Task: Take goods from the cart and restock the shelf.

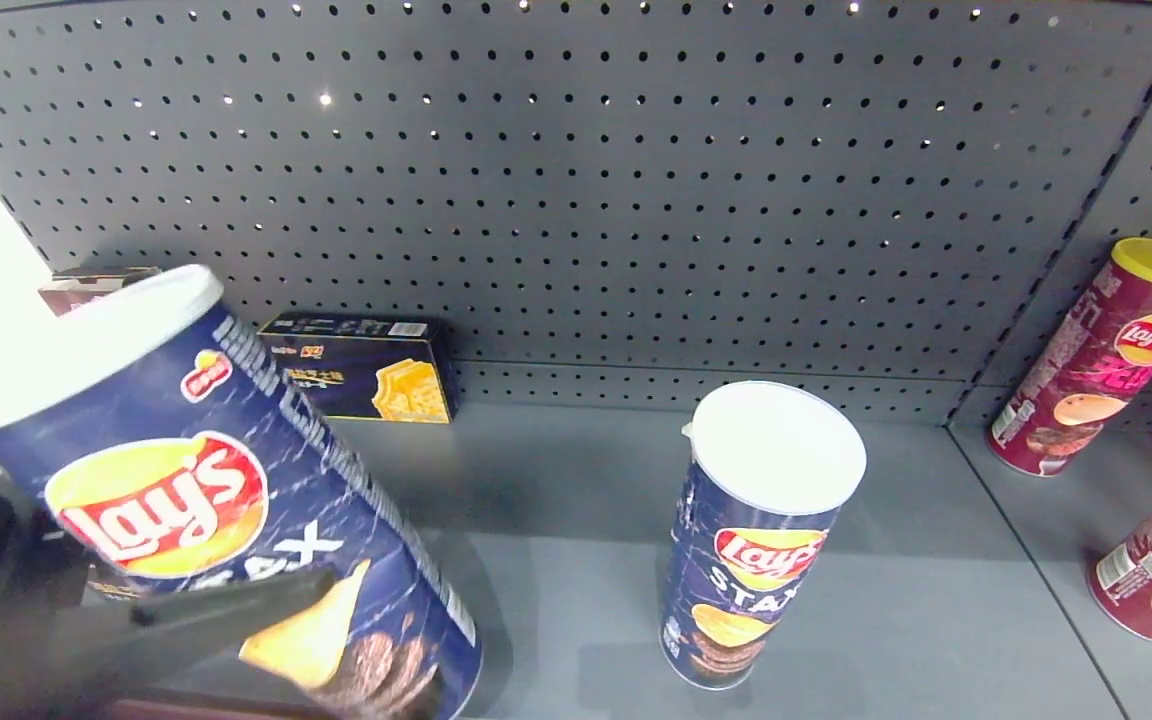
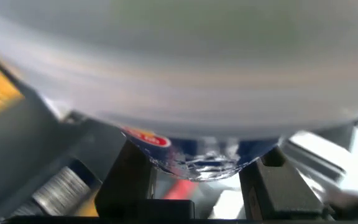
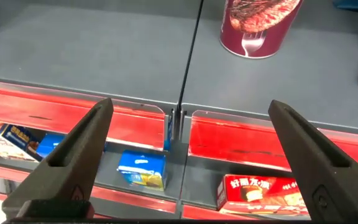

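Grey pegboard-backed shelf, left to right: left gripper clamped on a tilted blue can at the front left, dark box against the back wall, second blue can upright mid-shelf, red cans in the next bay, right gripper with fingers apart before the shelf edge.

**Retail shop aisle, shelving unit.** A grey steel shelf is backed by a perforated panel, with a thin dark joint marking the line between neighbouring bays. The stock is packaged snack food faced outward (blue crisp canisters, maroon canisters, a dark cracker box). A red label rail runs along the shelf's front edge, and further boxed goods sit on the tier below.
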